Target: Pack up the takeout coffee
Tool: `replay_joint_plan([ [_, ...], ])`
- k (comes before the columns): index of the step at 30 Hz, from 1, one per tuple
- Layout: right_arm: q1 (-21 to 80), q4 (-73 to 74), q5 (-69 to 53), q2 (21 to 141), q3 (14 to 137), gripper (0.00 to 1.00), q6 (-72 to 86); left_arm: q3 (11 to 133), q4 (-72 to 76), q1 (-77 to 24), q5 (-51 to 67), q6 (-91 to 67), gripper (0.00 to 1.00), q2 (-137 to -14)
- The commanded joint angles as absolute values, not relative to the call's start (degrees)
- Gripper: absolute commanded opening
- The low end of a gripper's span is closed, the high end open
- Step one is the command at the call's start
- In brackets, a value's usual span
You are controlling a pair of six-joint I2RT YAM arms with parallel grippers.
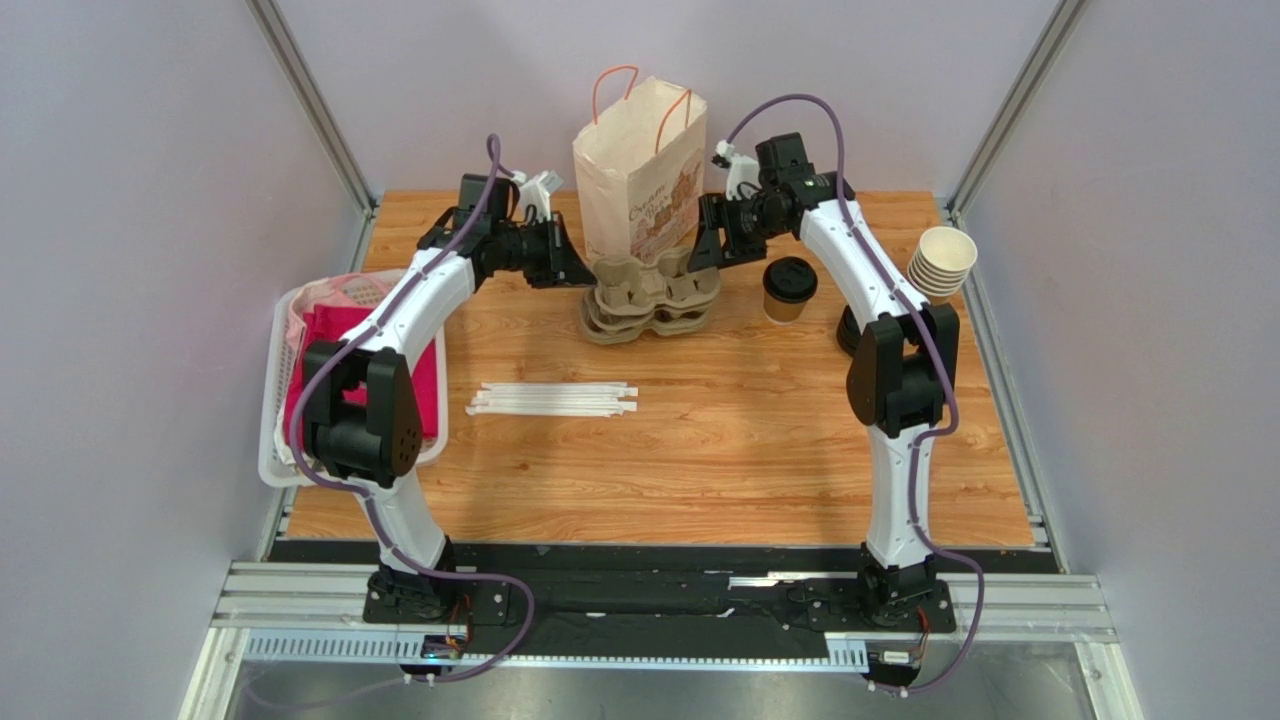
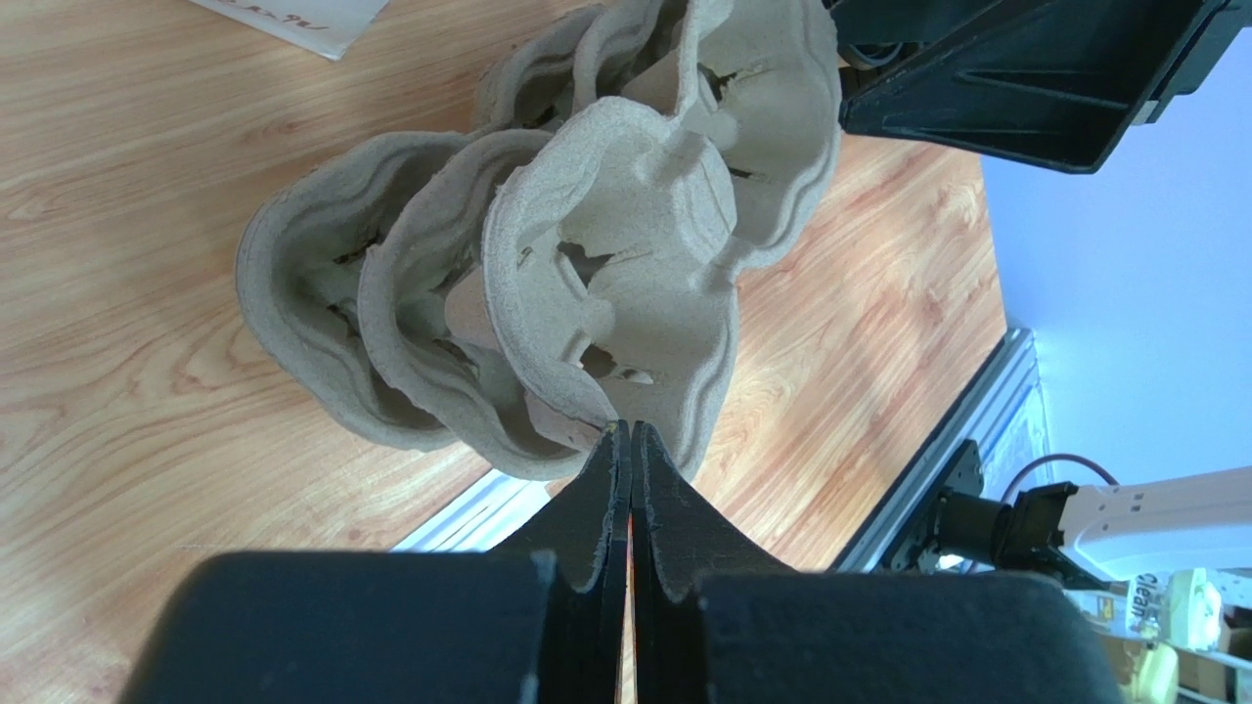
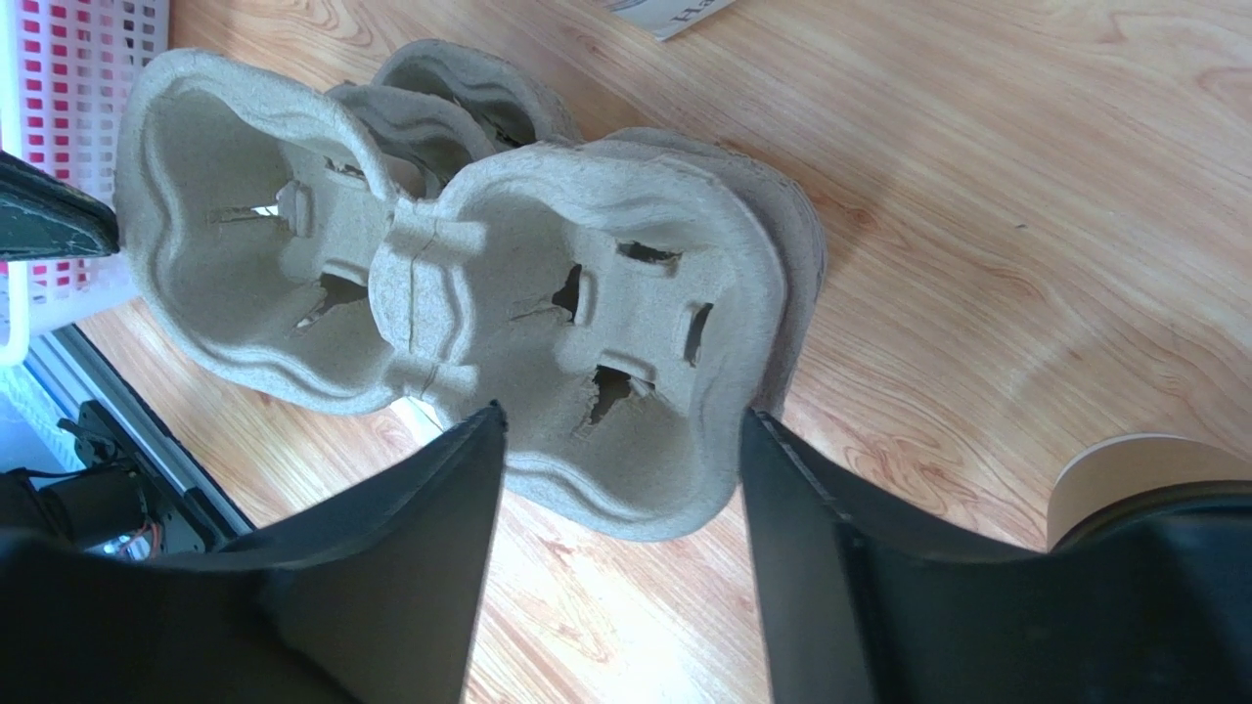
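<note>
At the table's [image 1: 751, 435] far side, the takeout coffee [image 1: 789, 288] stands just right of the stacked cup carriers [image 1: 649, 296]. The right end effector [image 3: 620, 415] is spread astride them; the left end effector [image 2: 629, 433] is pressed together, perhaps nipping a rim.

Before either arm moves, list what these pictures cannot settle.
- Top view: the inside of the paper bag, hidden by its own walls.
- Left wrist view: whether the left gripper, fingers together, pinches the rim of the carrier stack; the fingertips cover that spot.
- Top view: what lies in the basket, partly covered by the left arm.
- Top view: whether the lid of the takeout coffee is fully seated; too small.
</note>
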State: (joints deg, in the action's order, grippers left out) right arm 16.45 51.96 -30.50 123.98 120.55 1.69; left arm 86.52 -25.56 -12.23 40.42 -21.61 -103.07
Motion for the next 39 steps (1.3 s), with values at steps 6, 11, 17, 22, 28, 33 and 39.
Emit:
replay_joint_plan([
  [6,17.67,50.89,-36.65,117.77,123.84,0.24,4.65,88.24,-23.73,-13.01,43.86,-23.29,0.0,-99.32],
  [11,17.58,51.15,-37.0,117.6,124.1,0.0,6.5,87.63,-24.17,-12.92,44.3,-23.2,0.0,-97.82],
  [17,16.61,49.14,-41.31,116.28,121.12,0.0,10.19,85.79,-25.66,-12.48,44.03,-21.8,0.0,-96.42],
  [22,16.61,48.69,-42.36,115.23,117.78,0.0,9.23,83.5,-25.75,-11.08,44.12,-20.57,0.0,-95.19],
  [28,16.7,50.54,-40.35,116.1,119.79,0.36,2.56,82.88,-26.54,-10.55,44.21,-16.8,0.17,-93.43],
  [33,18.97,52.73,-34.21,116.36,120.93,0.59,-11.3,83.5,-28.92,-10.2,44.82,-13.8,0.31,-92.73],
  [39,23.2,55.89,-26.56,118.56,124.45,0.51,-19.15,82.79,-29.44,-10.2,43.77,-12.57,0.31,-92.11],
])
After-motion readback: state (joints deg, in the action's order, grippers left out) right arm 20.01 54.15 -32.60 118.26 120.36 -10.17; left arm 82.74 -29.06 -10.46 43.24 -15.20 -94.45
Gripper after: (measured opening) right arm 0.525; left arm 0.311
